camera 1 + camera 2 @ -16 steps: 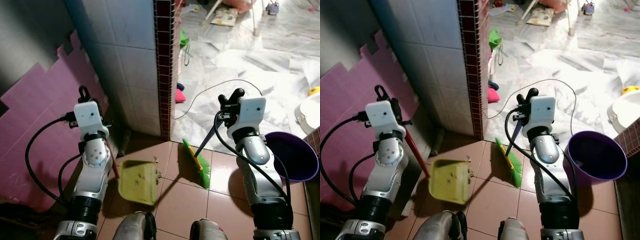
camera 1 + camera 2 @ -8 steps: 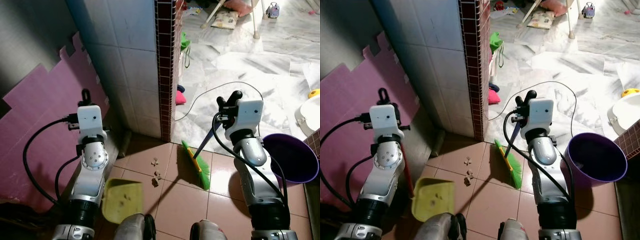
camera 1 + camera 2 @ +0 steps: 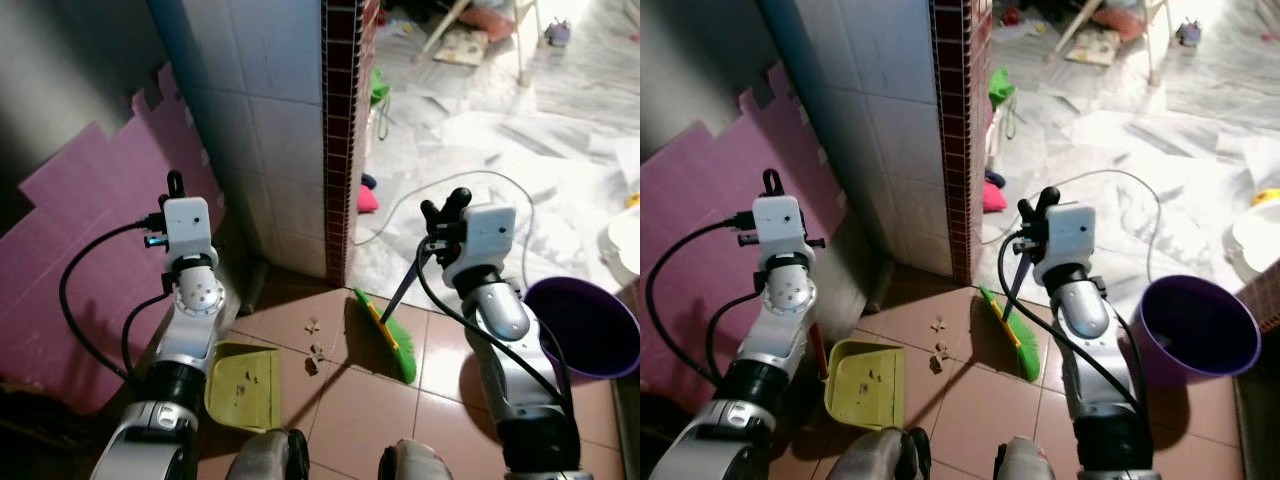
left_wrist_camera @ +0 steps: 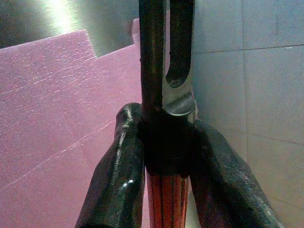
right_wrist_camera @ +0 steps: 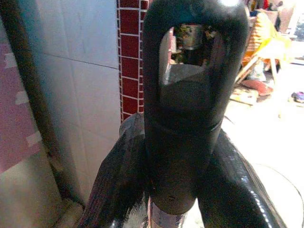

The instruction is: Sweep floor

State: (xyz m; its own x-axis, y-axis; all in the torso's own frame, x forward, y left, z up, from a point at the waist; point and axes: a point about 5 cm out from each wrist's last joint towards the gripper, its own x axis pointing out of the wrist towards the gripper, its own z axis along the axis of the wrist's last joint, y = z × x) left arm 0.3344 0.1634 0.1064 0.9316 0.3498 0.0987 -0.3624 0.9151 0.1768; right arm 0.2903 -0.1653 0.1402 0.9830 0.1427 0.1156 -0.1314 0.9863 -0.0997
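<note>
On terracotta floor tiles [image 3: 350,400] beside the tiled wall corner [image 3: 335,150], I see left fingers [image 4: 118,166] clamped on the dustpan handle [image 4: 164,199], right fingers [image 5: 237,180] clamped on the broom handle [image 5: 183,156].

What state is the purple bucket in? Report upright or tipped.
Upright: the purple bucket stands on the floor with its round mouth facing up. Contents cannot be told.

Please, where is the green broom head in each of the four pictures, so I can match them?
Left eye view: the green broom head lies on the brown tiles, just below the red-tiled wall corner.
Right eye view: same place, at, below the corner.
Left wrist view: not in it.
Right wrist view: the head is not in it.
Shared landmark: the red-tiled wall corner.
</note>
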